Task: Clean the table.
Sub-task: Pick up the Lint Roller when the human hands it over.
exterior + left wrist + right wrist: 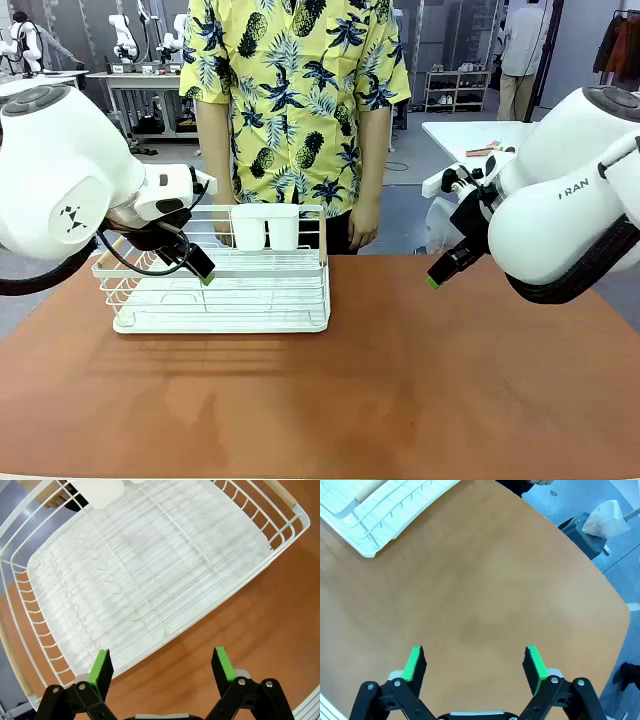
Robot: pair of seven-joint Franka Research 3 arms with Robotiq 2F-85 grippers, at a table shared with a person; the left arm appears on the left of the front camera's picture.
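**Reddish-brown bench with both end effectors open and empty**

The matte bench [400, 400] spans the foreground, and its surface is faintly streaked. A white wire dish rack [225, 290] is set on its far left part. The left end effector [161, 656] is held wide open over the rack's edge, with nothing gripped. The right end effector [472, 652] is likewise spread and empty over bare bench. A person [295, 100] is seen at the far side, with grey floor and a white table [470, 130] beyond.
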